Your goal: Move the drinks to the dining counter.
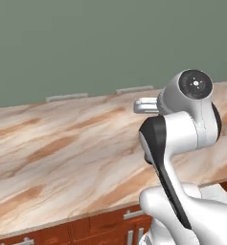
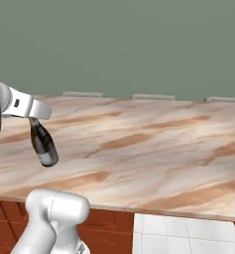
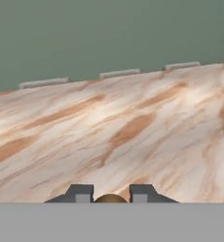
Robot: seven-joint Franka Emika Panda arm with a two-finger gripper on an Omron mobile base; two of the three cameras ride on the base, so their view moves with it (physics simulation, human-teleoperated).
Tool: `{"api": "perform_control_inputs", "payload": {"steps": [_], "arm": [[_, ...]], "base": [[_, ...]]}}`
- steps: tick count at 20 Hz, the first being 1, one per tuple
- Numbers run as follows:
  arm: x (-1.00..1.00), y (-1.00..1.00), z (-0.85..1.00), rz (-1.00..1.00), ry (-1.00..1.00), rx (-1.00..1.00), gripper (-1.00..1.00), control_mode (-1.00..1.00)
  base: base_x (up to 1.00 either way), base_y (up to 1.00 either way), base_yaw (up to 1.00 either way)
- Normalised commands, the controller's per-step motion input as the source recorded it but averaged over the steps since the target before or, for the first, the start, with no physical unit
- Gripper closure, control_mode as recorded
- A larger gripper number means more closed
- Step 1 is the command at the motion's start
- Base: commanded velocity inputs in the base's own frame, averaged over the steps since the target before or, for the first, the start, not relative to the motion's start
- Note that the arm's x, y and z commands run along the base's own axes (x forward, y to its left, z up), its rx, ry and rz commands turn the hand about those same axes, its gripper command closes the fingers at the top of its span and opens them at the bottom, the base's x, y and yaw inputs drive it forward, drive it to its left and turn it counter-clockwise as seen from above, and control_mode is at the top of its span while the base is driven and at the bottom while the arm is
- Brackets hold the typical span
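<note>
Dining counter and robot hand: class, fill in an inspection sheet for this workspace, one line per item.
Surface: dining counter, beige-brown veined marble top, reddish-brown wood fronts with silver handles below.
Job's things: wine bottle, dark, hanging tilted by its neck above the counter, not set down.
Clutter: nothing seen.
Grippers: hand shut on the bottle's neck; its gold top sits between the fingertips.
Cables: nothing seen.
Surroundings: plain green wall behind; pale tiled floor.

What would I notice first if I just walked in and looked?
A dark wine bottle hangs tilted in the air above the big brown-veined marble dining counter, held by its neck in the robot's gripper. In the hand view, its gold top peeks between the two dark fingers.
</note>
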Motion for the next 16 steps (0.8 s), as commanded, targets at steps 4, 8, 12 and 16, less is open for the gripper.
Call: {"api": "perform_control_inputs", "payload": {"steps": [4, 8, 12, 16], "arm": [[0.00, 0.00, 0.00, 0.00, 0.00, 0.00, 1.00, 1.00], [0.00, 0.00, 0.00, 0.00, 0.00, 0.00, 1.00, 1.00], [0.00, 0.00, 0.00, 0.00, 0.00, 0.00, 1.00, 1.00], [0.00, 0.00, 0.00, 0.00, 0.00, 0.00, 1.00, 1.00]], "base": [[0.84, 0.00, 0.56], [0.95, 0.00, 0.50], [0.69, 0.00, 0.26], [0.49, 0.00, 0.00]]}}
